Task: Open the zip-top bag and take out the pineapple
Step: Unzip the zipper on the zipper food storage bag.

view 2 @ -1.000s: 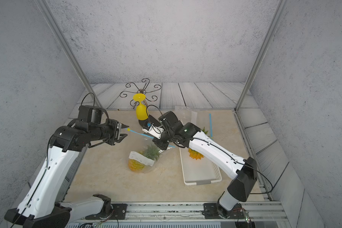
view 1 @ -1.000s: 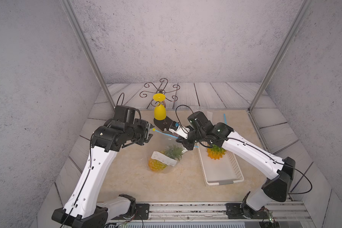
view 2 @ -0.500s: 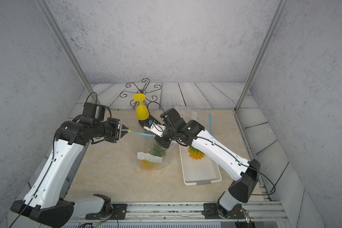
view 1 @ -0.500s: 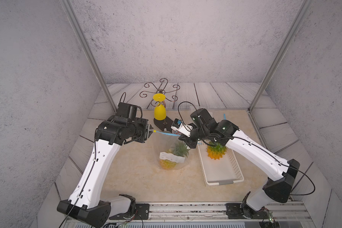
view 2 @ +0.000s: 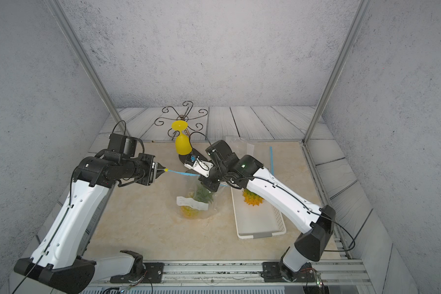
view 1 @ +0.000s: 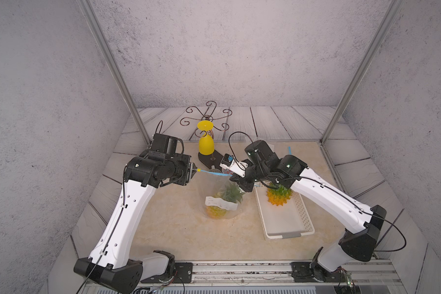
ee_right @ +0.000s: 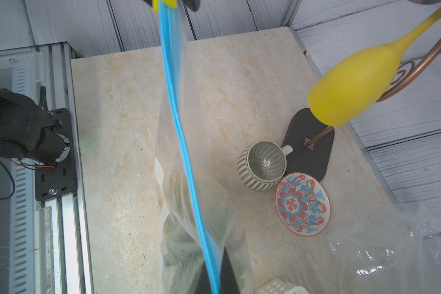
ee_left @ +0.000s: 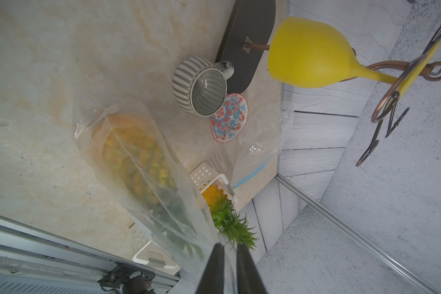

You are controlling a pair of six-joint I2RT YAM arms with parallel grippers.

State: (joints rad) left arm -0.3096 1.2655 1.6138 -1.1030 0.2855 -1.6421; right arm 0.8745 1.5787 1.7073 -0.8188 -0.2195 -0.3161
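The left claw [view 1: 195, 170] is pinched shut on the yellow slider tab [view 1: 199, 169] at one end of the zip-top bag [view 1: 215, 187]. The right claw [view 1: 237, 181] is clamped tight on the opposite end of the bag's blue seal [view 1: 214, 174], which runs taut between the two arms above the table [view 1: 173, 234]. In the right wrist view the seal reads as one closed line from the slider to the claw. The clear bag hangs below it, and the pineapple [view 1: 217, 210] sits inside at the bottom, its leaves pointing up toward the right claw, behind a white label [view 1: 220, 203] on the bag's face. Just beside the bag, a second pineapple [view 1: 278, 198] lies at the far end of a white basket [view 1: 288, 230]. Behind the seal, a yellow goblet [view 1: 205, 145] hangs upside down on a metal stand [view 1: 213, 158], with a striped cup [ee_right: 262, 165] and a patterned dish [ee_right: 302, 204] side by side at its base.
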